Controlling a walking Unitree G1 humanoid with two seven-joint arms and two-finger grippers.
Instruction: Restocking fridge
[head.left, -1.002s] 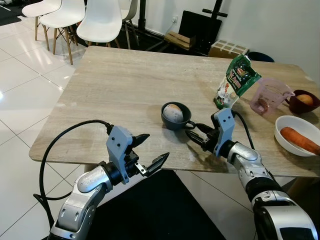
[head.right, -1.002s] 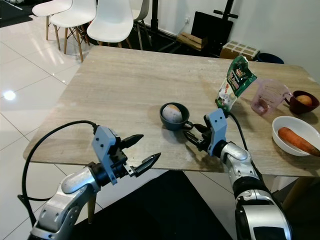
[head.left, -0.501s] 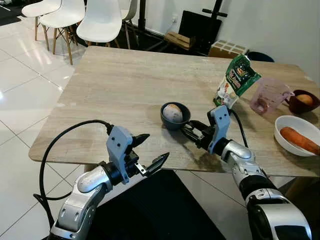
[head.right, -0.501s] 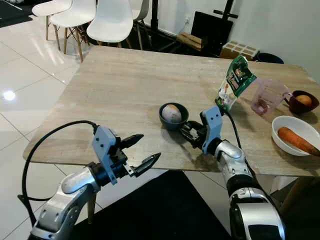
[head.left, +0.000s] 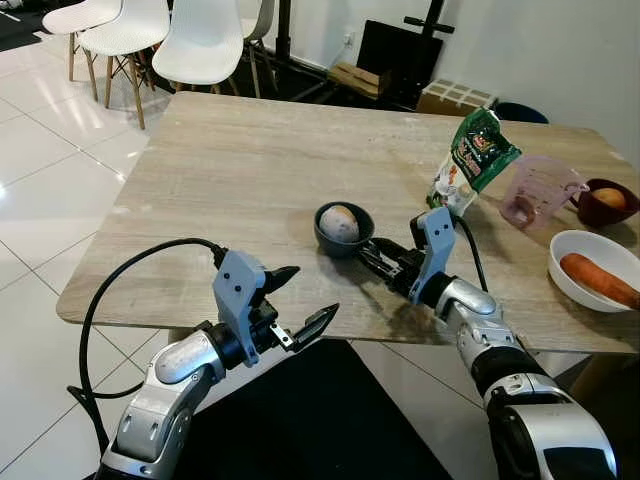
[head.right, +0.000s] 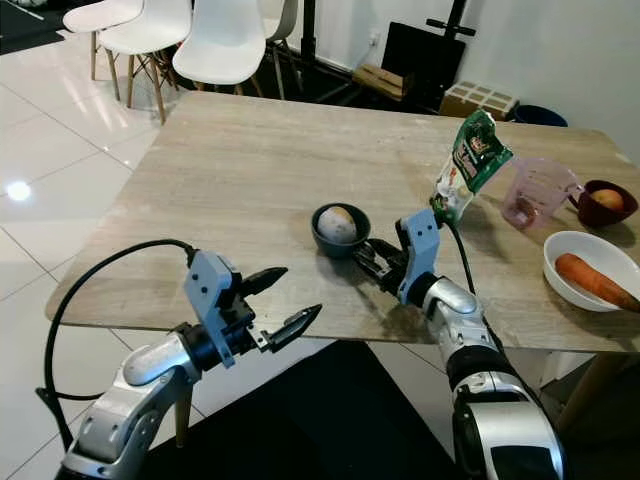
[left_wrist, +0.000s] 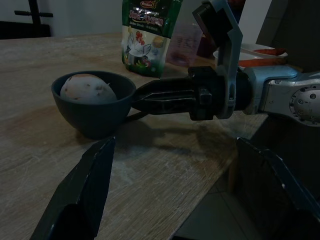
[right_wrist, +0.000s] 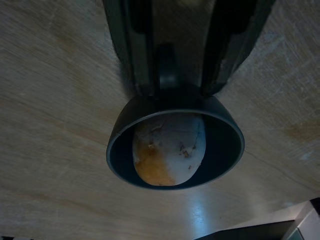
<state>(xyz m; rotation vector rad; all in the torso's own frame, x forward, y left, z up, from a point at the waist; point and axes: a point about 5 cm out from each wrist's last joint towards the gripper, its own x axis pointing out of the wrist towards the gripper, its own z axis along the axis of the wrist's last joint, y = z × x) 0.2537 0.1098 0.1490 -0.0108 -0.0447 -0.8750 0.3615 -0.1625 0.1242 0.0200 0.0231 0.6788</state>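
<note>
A dark grey cup (head.left: 336, 244) with a pale potato (head.left: 341, 222) inside stands near the middle of the wooden table (head.left: 230, 180). My right gripper (head.left: 368, 258) reaches in from the right, low over the table. It is open, its two fingers straddling the cup's handle (right_wrist: 166, 70) with gaps on both sides, the tips against the cup's wall. The left wrist view has the same cup (left_wrist: 92, 117) side-on. My left gripper (head.left: 310, 295) hovers open with nothing in it, just off the table's front edge.
A green snack bag (head.left: 470, 160) stands upright behind my right arm. Right of it are a pink measuring jug (head.left: 535, 190), a dark red bowl (head.left: 605, 203) and a white bowl with a carrot (head.left: 595, 272). White chairs (head.left: 200, 40) stand beyond the table's far left corner.
My right gripper has advanced leftwards, its fingers closing in around the cup's handle. The cup has slid a little to the left and away. My left arm has stayed put.
</note>
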